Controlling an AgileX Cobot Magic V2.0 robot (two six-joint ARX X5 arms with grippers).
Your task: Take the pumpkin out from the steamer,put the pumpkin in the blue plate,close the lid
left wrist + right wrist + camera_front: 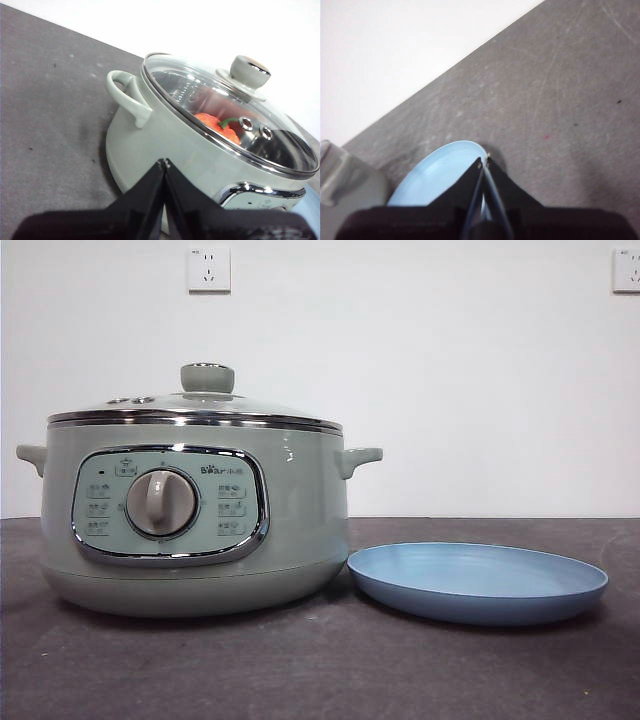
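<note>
Sitting inside the steamer [190, 530] under the lid [230, 112], the pumpkin [216, 125]; beside the steamer, the blue plate [478, 583]; left pincer [164, 162] and right pincer [484, 161] both closed, empty.

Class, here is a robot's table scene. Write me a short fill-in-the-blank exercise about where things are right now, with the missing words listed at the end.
1. The lid sits ____ the steamer.
2. The pumpkin lies ____ the steamer, seen through the glass.
3. The blue plate holds ____.
4. The fingers of the left gripper and the right gripper are ____.

Missing words: on; inside; nothing; shut
</note>
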